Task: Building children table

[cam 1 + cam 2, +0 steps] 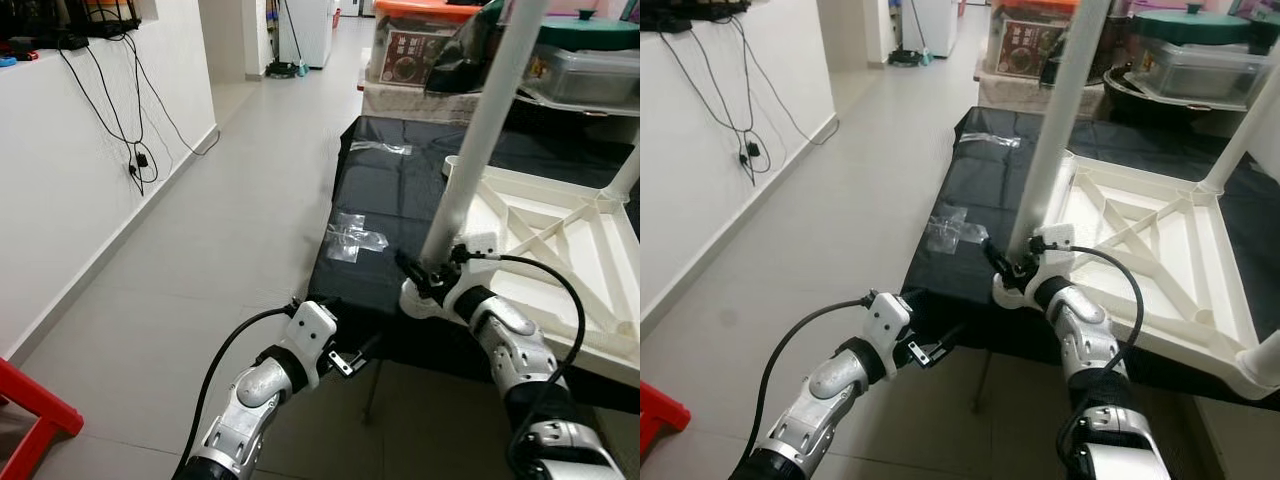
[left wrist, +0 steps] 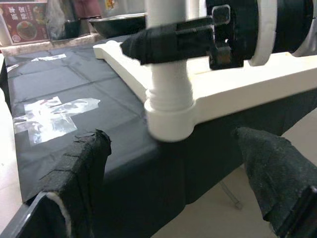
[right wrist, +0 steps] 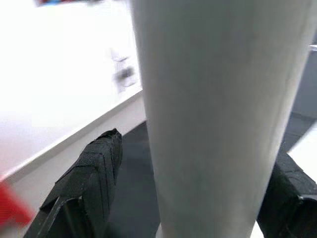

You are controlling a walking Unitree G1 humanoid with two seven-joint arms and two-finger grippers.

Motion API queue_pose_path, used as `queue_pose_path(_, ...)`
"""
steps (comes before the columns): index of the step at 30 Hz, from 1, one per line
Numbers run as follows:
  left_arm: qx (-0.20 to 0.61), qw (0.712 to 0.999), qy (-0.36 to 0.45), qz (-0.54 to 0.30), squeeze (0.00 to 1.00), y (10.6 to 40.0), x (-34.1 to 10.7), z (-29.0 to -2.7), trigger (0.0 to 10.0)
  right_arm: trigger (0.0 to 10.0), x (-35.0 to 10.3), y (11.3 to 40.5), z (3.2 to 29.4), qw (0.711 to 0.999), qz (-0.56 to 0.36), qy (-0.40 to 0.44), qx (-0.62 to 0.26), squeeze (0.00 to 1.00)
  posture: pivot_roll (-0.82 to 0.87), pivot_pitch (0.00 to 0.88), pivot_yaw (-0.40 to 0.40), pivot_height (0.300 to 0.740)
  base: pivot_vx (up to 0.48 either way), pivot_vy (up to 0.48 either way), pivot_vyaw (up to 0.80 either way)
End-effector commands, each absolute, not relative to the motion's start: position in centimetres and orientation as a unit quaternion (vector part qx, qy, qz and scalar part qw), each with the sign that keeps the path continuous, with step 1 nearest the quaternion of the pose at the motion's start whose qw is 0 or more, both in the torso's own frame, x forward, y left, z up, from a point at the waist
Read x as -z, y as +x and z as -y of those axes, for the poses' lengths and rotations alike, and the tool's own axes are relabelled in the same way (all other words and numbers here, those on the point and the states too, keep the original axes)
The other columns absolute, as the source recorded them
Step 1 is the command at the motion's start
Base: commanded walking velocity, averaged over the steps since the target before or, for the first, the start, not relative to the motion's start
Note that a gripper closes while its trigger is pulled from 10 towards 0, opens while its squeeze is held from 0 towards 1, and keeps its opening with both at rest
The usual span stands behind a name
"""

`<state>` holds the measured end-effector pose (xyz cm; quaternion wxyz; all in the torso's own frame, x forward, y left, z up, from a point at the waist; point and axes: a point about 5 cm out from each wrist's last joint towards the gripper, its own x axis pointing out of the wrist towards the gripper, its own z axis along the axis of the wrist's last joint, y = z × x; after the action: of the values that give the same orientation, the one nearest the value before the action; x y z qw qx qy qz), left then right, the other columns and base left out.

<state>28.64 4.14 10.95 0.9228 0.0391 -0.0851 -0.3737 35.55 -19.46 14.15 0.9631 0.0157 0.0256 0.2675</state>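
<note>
Arms: silver jointed casings, black joints.
Cables: black, looping at each wrist.
Wrist housings: white.
Fingers (image 2: 81, 183): black, textured wrap.

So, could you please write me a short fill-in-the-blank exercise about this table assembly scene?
1. The right gripper is open around a white table ____.
2. The upside-down tabletop rests on a ____ cloth.
3. The left gripper hangs with its fingers ____, holding nothing.
4. Clear ____ is stuck on the cloth.

Missing words: leg; black; open; tape
</note>
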Motion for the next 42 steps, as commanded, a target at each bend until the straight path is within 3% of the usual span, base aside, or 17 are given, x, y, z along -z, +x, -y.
queue_pose_path(1,0.377,0.922,0.041,0.082,0.00,28.4,-10.8,-4.0,10.0,10.0,-13.3,35.7,17.1,0.938,-0.059,-0.001,-0.343,0.00,0.12,0.000,-0.069,0.740,0.000,0.000,0.00)
queue_pose_path(8,0.376,0.922,0.041,0.083,0.00,28.4,-10.8,-4.0,10.0,10.0,-14.0,36.3,16.2,0.931,-0.054,0.004,-0.361,0.00,0.12,0.000,-0.074,0.740,0.000,0.000,0.00)
queue_pose_path(9,0.376,0.922,0.041,0.083,0.00,28.4,-10.8,-4.0,10.0,9.2,-14.1,36.3,15.8,0.929,-0.051,0.008,-0.366,0.00,0.13,0.000,-0.076,0.740,0.000,0.000,0.00)
queue_pose_path(10,0.376,0.922,0.041,0.083,0.00,28.4,-10.8,-4.0,10.0,9.2,-14.1,36.3,15.6,0.928,-0.049,0.010,-0.369,0.00,0.13,0.000,-0.076,0.740,0.000,0.000,0.00)
queue_pose_path(11,0.376,0.922,0.040,0.083,0.00,28.4,-10.8,-4.0,10.0,0.0,-14.0,36.5,15.6,0.936,-0.047,0.010,-0.349,0.00,0.13,0.000,-0.076,0.740,0.000,0.000,0.00)
queue_pose_path(19,0.376,0.922,0.039,0.082,0.00,28.3,-10.8,-4.1,10.0,0.0,-13.8,37.6,16.7,0.979,-0.039,0.028,-0.200,0.00,0.13,0.000,-0.076,0.740,0.000,0.000,0.00)
queue_pose_path(22,0.377,0.922,0.039,0.081,0.00,28.3,-10.8,-4.0,10.0,0.0,-13.9,37.9,18.8,0.998,-0.021,0.060,-0.006,0.00,0.12,0.000,-0.071,0.740,0.000,0.000,0.00)
queue_pose_path(23,0.377,0.922,0.039,0.081,0.00,28.3,-10.8,-4.0,10.0,0.0,-13.9,37.9,18.8,0.998,-0.021,0.060,-0.006,0.00,0.12,0.000,-0.071,0.740,0.000,0.000,0.00)
queue_pose_path(24,0.377,0.922,0.038,0.081,0.00,28.3,-10.8,-4.0,10.0,0.0,-13.7,37.6,20.0,0.992,-0.018,0.077,0.095,0.00,0.11,0.000,-0.070,0.740,0.000,0.000,0.00)
queue_pose_path(25,0.377,0.922,0.038,0.081,0.00,28.3,-10.8,-4.0,10.0,0.0,-13.7,37.6,20.0,0.992,-0.018,0.077,0.095,0.00,0.11,0.000,-0.070,0.740,0.000,0.000,0.00)
queue_pose_path(26,0.377,0.922,0.038,0.081,0.00,28.3,-10.8,-4.0,10.0,0.0,-13.6,36.9,20.9,0.979,-0.012,0.085,0.186,0.00,0.11,0.000,-0.070,0.740,0.000,0.000,0.00)
queue_pose_path(28,0.377,0.922,0.039,0.081,0.00,28.3,-10.8,-4.0,10.0,0.0,-13.3,35.8,21.4,0.952,-0.004,0.105,0.286,0.00,0.11,0.000,-0.070,0.740,0.000,0.000,0.00)
queue_pose_path(35,0.376,0.922,0.039,0.080,0.00,28.3,-10.8,-4.1,10.0,0.0,-13.8,35.9,20.0,0.948,0.009,0.121,0.293,0.00,0.12,0.000,-0.071,0.740,0.000,0.000,0.00)
queue_pose_path(36,0.376,0.922,0.039,0.080,0.00,28.3,-10.8,-4.1,10.0,10.0,-14.3,36.5,18.7,0.960,0.020,0.126,0.248,0.00,0.11,0.000,-0.072,0.740,0.000,0.000,0.00)
queue_pose_path(39,0.376,0.922,0.039,0.080,0.00,28.3,-10.8,-4.1,10.0,10.0,-15.1,37.1,16.6,0.975,0.039,0.121,0.184,0.00,0.11,0.000,-0.072,0.740,0.000,0.000,0.00)
queue_pose_path(40,0.376,0.922,0.039,0.080,0.00,28.3,-10.8,-4.1,10.0,10.0,-15.0,37.0,16.4,0.975,0.040,0.118,0.183,1.00,0.12,0.000,-0.073,0.740,0.000,0.000,0.00)
queue_pose_path(42,0.376,0.922,0.039,0.080,0.00,28.3,-10.8,-4.1,10.0,10.0,-14.9,36.9,16.4,0.975,0.039,0.120,0.181,1.00,0.12,0.000,-0.075,0.740,0.000,0.000,0.00)
